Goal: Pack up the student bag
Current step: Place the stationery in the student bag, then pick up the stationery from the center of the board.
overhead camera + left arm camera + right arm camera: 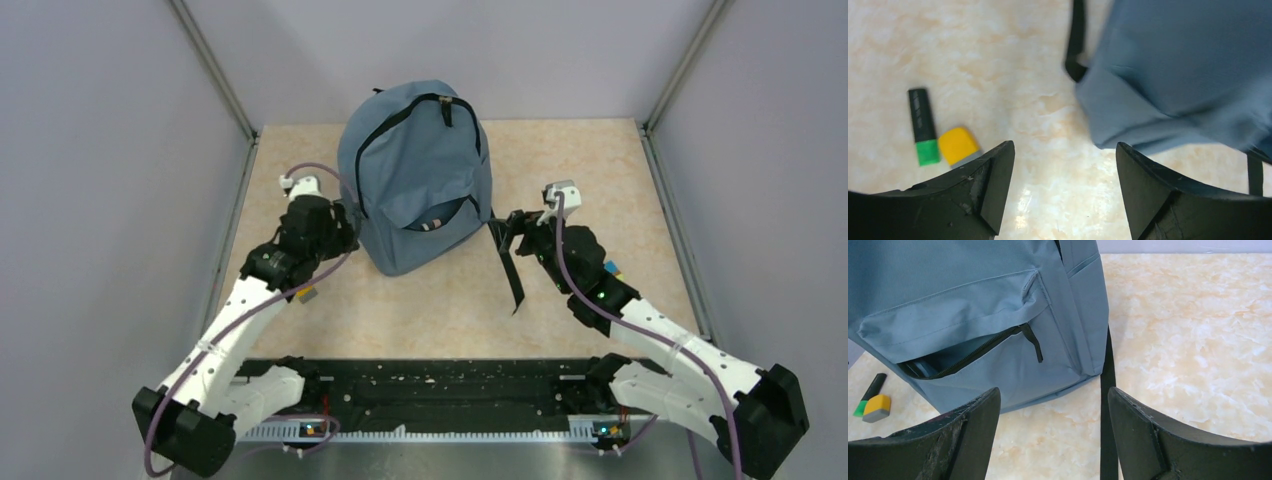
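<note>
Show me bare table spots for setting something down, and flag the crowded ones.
Free: far right corner of the table, right of the student bag; the middle strip between bag and base rail. Crowded: the bag's left side, with left gripper, green marker, yellow eraser; its right, with strap and right gripper.

no lettering can be read anywhere, the student bag (415, 180) included.

Marbled table (600, 180) carries the student bag (415, 170), green marker (923, 125), yellow block (957, 145).
</note>
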Motion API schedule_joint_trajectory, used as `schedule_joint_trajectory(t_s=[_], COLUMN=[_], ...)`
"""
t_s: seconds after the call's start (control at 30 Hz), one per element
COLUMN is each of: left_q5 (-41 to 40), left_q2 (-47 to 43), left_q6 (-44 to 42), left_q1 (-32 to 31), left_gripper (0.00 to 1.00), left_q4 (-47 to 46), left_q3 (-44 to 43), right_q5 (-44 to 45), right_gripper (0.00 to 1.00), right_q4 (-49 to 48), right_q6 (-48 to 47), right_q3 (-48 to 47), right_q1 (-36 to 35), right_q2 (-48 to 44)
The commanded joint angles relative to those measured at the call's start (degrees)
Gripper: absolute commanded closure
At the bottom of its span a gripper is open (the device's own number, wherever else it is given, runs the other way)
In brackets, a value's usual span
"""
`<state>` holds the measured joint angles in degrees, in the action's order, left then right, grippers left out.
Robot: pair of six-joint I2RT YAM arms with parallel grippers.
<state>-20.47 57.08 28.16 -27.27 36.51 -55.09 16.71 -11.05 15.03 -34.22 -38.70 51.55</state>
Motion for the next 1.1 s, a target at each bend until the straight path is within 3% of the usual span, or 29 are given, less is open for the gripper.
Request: schedule_joint_trajectory(t_s=[0.0,0.2,0.33,0.47,0.73,0.87,1.07], left_q5=[8.5,3.3,-4.5,-10.6,2.5,6.9,11.8], left_q2=[-2.6,-6.5,-8.8,-8.1,-4.4,0.8,7.9], left_q6=[4.0,9.5,15.7,15.4,14.7,13.6,12.6], left_q1=[10.4,19.4,24.0,26.6,43.7,47.4,47.8], left_gripper=[0.21,0.16,0.13,0.09,0.07,0.06,0.08], left_q4=[2.7,-2.9,-8.1,-11.6,-16.3,-19.9,-22.2], left_q3=[1.9,9.2,16.5,19.8,26.4,27.5,26.2], right_q5=[1.3,1.7,-1.4,-5.0,-7.7,-9.7,-9.7], right_gripper=[0.22,0.22,0.22,0.22,0.22,0.22,0.22], right_q4=[-1.4,-2.0,-2.9,-2.7,-1.0,-0.8,-1.5], right_q6=[-0.9,-1.2,0.1,1.1,0.5,1.4,2.2], right_q3=[-0.1,0.4,0.2,-0.3,-2.2,-3.2,-2.6], right_q1=[0.6,0.6,0.6,0.7,0.6,0.7,0.6], right_q2=[-0.3,-0.9,-0.6,0.3,1.4,2.1,1.3])
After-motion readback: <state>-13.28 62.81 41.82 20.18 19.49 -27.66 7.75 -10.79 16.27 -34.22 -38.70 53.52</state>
